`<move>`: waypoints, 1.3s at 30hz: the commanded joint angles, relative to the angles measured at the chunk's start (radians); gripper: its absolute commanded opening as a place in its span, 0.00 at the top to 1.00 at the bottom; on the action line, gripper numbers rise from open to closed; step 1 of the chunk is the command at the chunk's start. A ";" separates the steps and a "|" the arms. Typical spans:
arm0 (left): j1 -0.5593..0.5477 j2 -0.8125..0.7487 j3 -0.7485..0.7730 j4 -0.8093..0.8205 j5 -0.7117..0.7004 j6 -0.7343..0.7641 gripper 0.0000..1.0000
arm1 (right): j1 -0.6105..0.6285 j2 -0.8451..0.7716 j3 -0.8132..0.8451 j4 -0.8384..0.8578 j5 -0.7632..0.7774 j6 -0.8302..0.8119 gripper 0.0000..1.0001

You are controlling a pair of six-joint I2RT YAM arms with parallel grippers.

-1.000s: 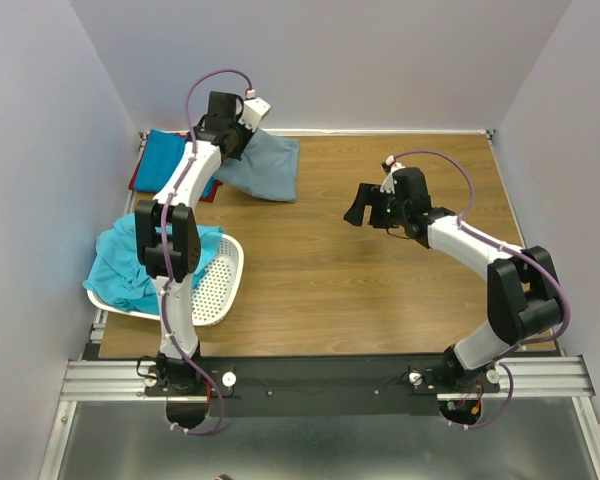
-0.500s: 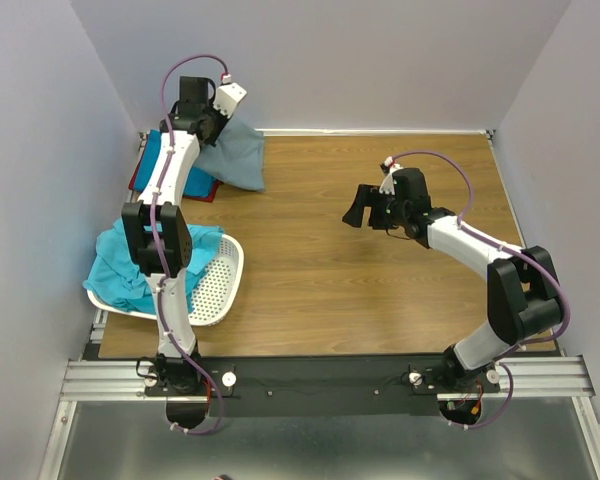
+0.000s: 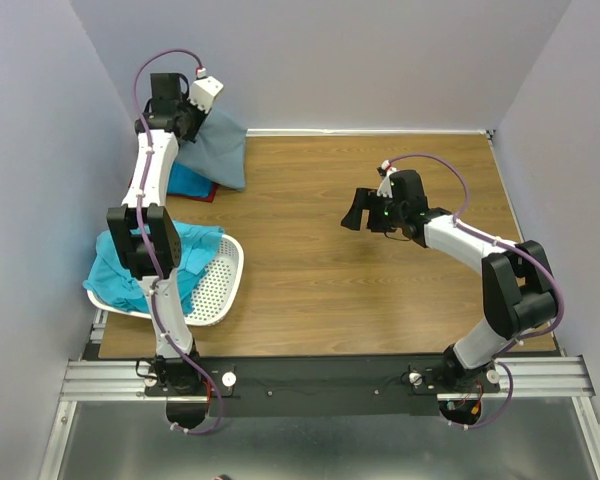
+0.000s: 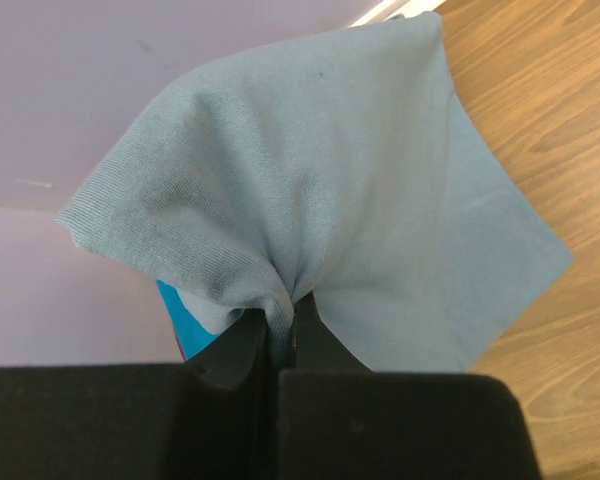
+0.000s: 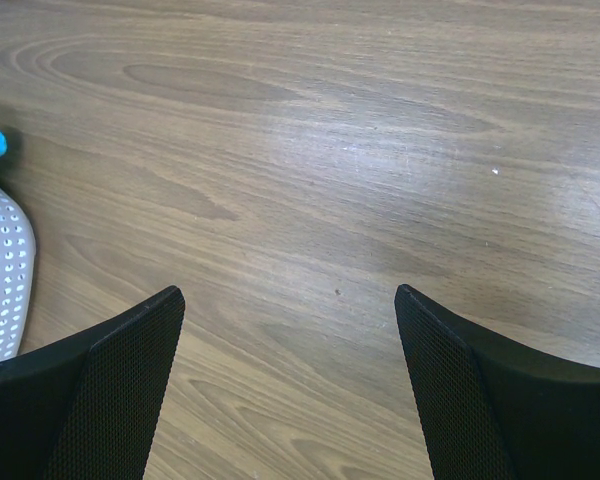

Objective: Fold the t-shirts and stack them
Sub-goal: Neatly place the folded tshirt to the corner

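The left tool (image 4: 280,322), clamped on a bunched fold of the grey-blue t-shirt (image 4: 330,200), holds it lifted beyond the white basket (image 3: 223,285), the cloth hanging over the bright blue t-shirt (image 3: 188,181) and red t-shirt (image 3: 209,195); the right tool (image 5: 288,295), fingers apart, hovers over bare worktop (image 3: 380,300) well to the basket's right, so the left arm looks far the nearer for laying it down
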 commanded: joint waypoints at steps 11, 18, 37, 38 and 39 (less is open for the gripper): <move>0.092 -0.084 0.053 0.079 0.099 -0.009 1.00 | 0.006 0.008 0.004 -0.008 -0.022 -0.012 0.07; 0.124 -0.078 0.045 0.095 0.127 -0.017 1.00 | 0.006 0.005 0.002 -0.006 -0.027 -0.009 0.07; 0.222 -0.019 0.027 0.191 0.015 -0.159 0.31 | 0.006 -0.024 -0.008 -0.009 -0.023 -0.017 0.06; 0.221 -0.016 0.024 0.200 -0.009 -0.173 0.13 | 0.006 -0.024 -0.008 -0.009 -0.027 -0.017 0.06; 0.221 -0.013 0.024 0.201 -0.022 -0.182 0.02 | 0.006 -0.024 -0.008 -0.009 -0.030 -0.017 0.05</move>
